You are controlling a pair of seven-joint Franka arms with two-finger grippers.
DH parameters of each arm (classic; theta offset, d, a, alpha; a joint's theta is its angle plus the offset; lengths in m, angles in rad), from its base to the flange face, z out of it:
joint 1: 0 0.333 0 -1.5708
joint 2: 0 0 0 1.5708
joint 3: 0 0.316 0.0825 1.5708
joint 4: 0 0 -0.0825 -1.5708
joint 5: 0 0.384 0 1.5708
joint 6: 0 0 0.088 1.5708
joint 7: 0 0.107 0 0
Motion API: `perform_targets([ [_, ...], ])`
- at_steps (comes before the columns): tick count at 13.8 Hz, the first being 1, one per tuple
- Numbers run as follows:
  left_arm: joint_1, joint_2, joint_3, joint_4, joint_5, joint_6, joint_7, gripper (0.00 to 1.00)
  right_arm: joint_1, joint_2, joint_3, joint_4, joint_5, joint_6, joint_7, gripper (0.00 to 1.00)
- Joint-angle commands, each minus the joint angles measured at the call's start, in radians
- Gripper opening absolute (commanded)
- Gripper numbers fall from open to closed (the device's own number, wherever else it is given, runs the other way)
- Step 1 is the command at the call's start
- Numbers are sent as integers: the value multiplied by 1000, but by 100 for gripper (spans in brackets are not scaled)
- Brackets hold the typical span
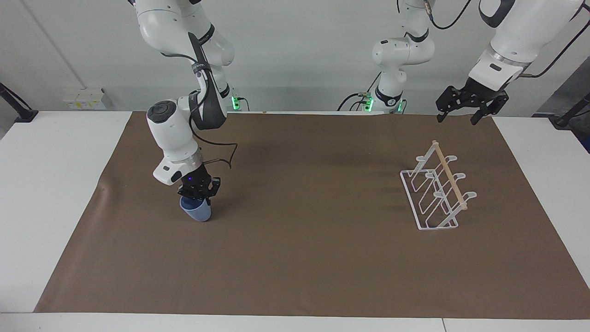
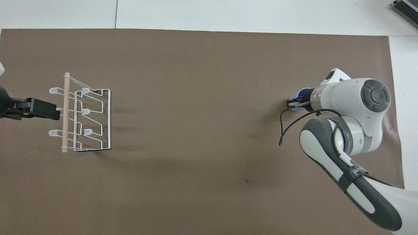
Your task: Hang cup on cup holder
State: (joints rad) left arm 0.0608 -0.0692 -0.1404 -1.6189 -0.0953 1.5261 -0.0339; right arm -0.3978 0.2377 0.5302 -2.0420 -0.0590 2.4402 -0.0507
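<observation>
right hand (image 1: 199, 192) is clamped on the rim of the cup (image 1: 197, 211), which hangs tilted from it at the right arm's end of the bench (image 1: 55, 193), its base at or barely off the brown mat (image 1: 304, 258); whether it touches i cannot tell. in the overhead view only a sliver of blue shows past the arm's wrist. left hand (image 1: 460, 109) waits with its fingers spread, holding nothing, up over the mat's edge close to the cup holder (image 1: 435, 191).

the cup holder stands well apart from the cup, toward the left arm's end of the bench, its wire prongs slanting up to a wooden rod (image 1: 449, 175) along the top. every prong is bare.

the step in hand looks like the lift and carry. to do it well, the pinch on the rim should stay firm, since a smooth handleless cup held by one wall can swing or slip. raise it clear of the mat before travelling, so the base does not drag and wrinkle the paper. on the way, turn the mouth downward so it can slide over a slanted prong, and come in along the prong's own angle, not straight down.

no brand, label or legible writing can be made out.
</observation>
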Motion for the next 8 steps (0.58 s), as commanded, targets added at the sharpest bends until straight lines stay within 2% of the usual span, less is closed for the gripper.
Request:
perform_targets([
  [1,13,-21,-7,-16,-44,-20,-73,100,8,9,8,78,-7,-93,-27,0],
  [4,8,-31,-8,-36,-44,-12,-136,100,34,5,16,137,7,-157,-28,0],
  [6,7,-32,-12,-41,-72,-1,-303,100,71,2,16,167,11,-168,-28,0],
  [8,4,-50,-12,-84,-153,14,-462,100,123,9,17,200,15,-164,-26,0],
])
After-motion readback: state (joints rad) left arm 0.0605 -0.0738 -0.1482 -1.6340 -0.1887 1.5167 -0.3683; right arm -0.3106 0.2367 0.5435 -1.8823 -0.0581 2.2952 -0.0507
